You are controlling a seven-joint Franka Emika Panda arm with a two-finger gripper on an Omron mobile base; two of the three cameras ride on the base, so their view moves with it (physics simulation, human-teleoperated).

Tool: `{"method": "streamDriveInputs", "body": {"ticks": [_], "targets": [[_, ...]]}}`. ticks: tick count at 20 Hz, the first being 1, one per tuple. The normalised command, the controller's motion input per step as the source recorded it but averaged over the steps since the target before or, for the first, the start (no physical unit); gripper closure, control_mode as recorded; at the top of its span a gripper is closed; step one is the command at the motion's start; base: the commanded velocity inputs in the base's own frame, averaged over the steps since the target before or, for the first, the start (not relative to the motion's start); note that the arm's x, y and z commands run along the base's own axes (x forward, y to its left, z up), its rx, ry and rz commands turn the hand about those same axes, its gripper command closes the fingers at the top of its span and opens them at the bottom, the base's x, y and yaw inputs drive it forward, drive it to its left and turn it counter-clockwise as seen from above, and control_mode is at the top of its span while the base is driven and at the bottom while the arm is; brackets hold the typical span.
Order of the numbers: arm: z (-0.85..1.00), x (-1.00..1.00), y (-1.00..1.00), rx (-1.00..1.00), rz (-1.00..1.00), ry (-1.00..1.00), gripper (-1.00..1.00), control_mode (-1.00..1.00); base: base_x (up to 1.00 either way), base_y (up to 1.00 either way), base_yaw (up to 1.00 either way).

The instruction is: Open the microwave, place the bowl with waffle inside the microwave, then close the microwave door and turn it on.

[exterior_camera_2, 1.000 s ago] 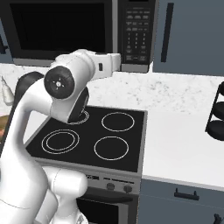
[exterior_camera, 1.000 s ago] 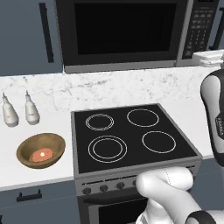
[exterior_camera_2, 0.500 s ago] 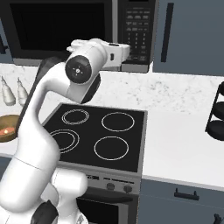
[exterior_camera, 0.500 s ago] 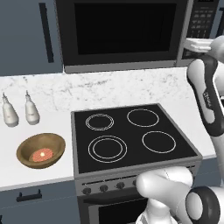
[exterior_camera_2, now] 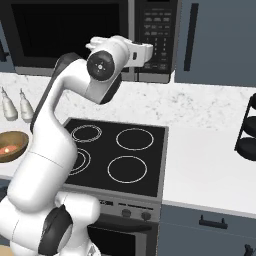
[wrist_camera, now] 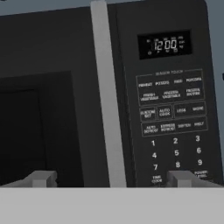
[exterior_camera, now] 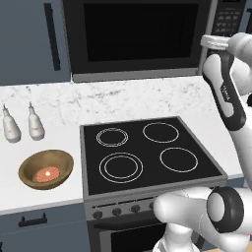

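Gripper (wrist_camera: 109, 178), fingers spread, empty, facing the microwave (exterior_camera: 142, 37) door's grey handle (wrist_camera: 104, 87) beside the keypad (wrist_camera: 173, 127): risk that drifting keypad-ward presses buttons, door unopened.

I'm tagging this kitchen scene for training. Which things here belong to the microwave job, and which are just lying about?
Job:
microwave, shut
microwave door with grey edge
keypad
bowl on the counter left of the stove
waffle in the bowl
tool, open, facing the door edge

Lying about:
stovetop
two bottles
cabinet door
black rack
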Motion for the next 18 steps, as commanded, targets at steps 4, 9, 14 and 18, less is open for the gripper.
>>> {"method": "streamDriveInputs", "body": {"ticks": [4, 9, 14, 18], "targets": [[-0.08, 0.26, 0.0, 0.0, 0.01, 0.1, -1.0, -1.0, 0.0, 0.0, 0.0], [-0.01, 0.34, 0.0, 0.0, 0.01, 0.08, -1.0, -1.0, 0.0, 0.0, 0.0], [0.0, 0.46, 0.0, 0.0, 0.02, 0.06, -1.0, -1.0, 0.0, 0.0, 0.0], [0.0, 0.36, 0.0, 0.0, 0.03, 0.07, -1.0, -1.0, 0.0, 0.0, 0.0]]}}
